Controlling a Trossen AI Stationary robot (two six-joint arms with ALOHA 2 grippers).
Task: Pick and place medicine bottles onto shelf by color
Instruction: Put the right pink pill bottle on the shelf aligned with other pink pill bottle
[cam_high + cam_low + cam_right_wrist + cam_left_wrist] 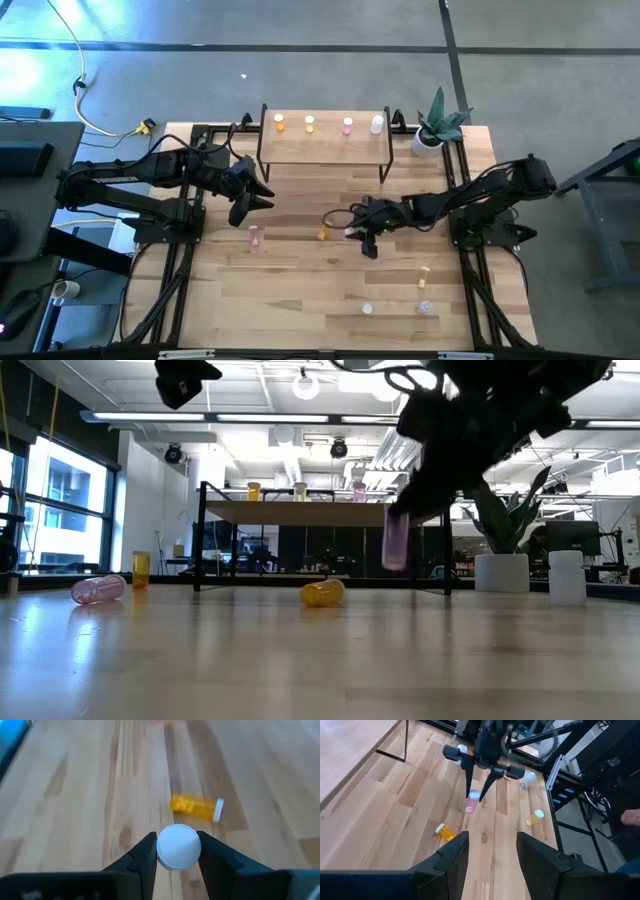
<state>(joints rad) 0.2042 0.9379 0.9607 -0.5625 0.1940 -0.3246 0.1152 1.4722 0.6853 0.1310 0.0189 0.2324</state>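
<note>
The shelf [325, 150] stands at the table's far side with an orange, a yellow, a pink and a white medicine bottle [347, 124] in a row on top. My right gripper [353, 232] hangs over the table's middle, shut on a pink bottle [396, 543] with a white cap. A yellow-orange bottle [196, 807] lies on its side just beyond it. Another pink bottle [254, 236] lies on the table farther left. My left gripper [492, 852] is open in the air left of the shelf's front, with nothing between its fingers. My right gripper pinches the pink bottle's white-capped top end [178, 846] between its two fingers [145, 851], one on each side of the cap. The fingers slant down from the table's right. The bottle hangs upright below them [471, 807], lifted clear of the table.
More bottles lie near the table's front right [425, 272], [367, 308], [427, 307]. A potted plant [430, 135] stands right of the shelf. Black frame rails run along the table's left and right edges. Bare wood lies between the shelf and the grippers.
</note>
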